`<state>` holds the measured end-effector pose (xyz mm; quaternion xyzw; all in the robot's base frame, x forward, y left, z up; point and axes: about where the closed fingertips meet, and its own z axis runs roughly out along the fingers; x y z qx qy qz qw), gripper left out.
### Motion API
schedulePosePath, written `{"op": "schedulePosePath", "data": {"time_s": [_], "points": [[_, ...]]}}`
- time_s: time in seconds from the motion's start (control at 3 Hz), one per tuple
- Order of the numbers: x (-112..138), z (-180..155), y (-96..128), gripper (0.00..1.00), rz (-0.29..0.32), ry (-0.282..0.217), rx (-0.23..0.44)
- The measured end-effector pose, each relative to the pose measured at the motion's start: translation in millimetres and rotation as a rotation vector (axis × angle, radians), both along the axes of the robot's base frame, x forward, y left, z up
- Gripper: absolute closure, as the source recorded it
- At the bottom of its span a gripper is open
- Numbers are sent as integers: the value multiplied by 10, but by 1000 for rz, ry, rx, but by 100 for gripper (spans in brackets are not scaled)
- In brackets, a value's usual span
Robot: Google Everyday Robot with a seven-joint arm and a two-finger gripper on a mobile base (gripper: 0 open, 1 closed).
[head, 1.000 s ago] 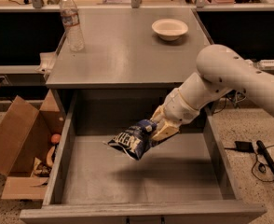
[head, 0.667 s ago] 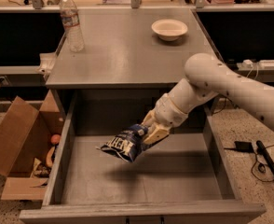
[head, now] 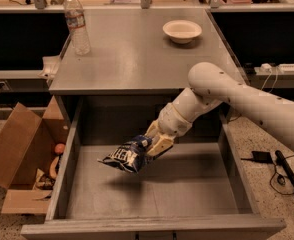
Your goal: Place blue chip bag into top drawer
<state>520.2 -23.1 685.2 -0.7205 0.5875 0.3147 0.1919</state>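
Below the front edge of the counter (head: 132, 54), your gripper (head: 154, 145) is letting go of the blue chip bag (head: 126, 157), apparently hanging above the top drawer (head: 167, 191).

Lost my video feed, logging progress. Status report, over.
Gripper inside the open top drawer, jaws opening on blue chip bag. Bag still above drawer floor, not yet released. Nothing in the way below it.

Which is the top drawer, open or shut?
Open: the top drawer is pulled out, its bottom visible; the gripper, opening on the blue chip bag, hangs over it.
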Motion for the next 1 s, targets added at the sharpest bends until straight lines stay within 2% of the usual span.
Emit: {"op": "schedulePosePath", "data": {"time_s": [0.67,1.0], "points": [[7,-7,33,5,13,7,39],[-32,150,-27,0,6,-26,74]]}}
